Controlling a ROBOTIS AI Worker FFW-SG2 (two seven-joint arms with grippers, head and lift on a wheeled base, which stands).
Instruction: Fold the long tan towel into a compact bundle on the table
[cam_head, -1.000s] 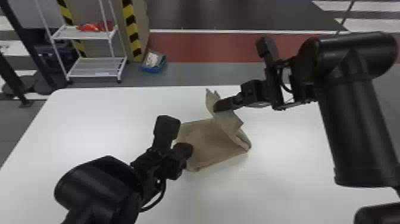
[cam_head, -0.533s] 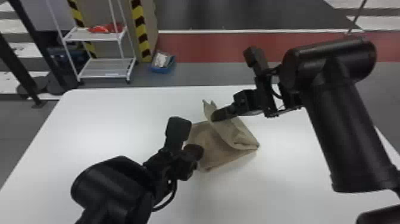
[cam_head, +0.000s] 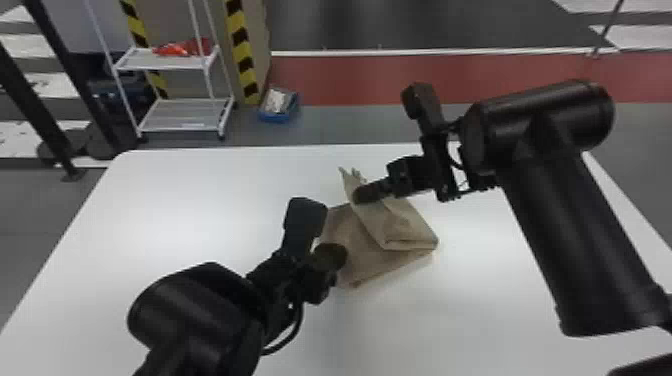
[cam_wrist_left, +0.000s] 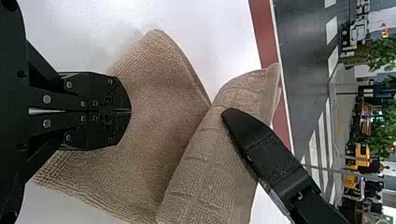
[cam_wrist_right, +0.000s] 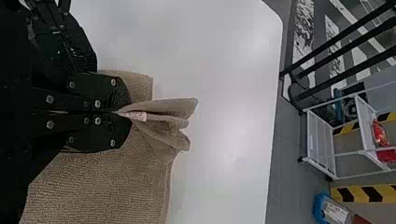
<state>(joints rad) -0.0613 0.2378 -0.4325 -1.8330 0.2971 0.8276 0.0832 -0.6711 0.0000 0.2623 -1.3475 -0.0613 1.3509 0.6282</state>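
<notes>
The tan towel (cam_head: 370, 250) lies partly folded mid-table, its right and far part doubled over and lifted at the far corner. My right gripper (cam_head: 361, 195) holds that raised flap. In the right wrist view, the right gripper (cam_wrist_right: 122, 112) is shut on the gathered towel edge (cam_wrist_right: 168, 116), a small white tag beside its tips. At the towel's left side is my left gripper (cam_head: 340, 255). The left wrist view has the left gripper (cam_wrist_left: 130, 111) closed, its tips over the flat lower layer (cam_wrist_left: 159, 102); whether they pinch cloth is hidden.
The white table (cam_head: 200, 200) extends around the towel. Beyond its far edge stand a white wire shelf (cam_head: 182, 112) with a red item and a blue bin (cam_head: 277, 106) on the floor. Both arms reach over the table from the near side and right.
The head view has shifted, moving the whole scene rightward in it. The right gripper has drawn the raised flap slightly toward the left gripper, and the folded-over part covers more of the lower layer.
</notes>
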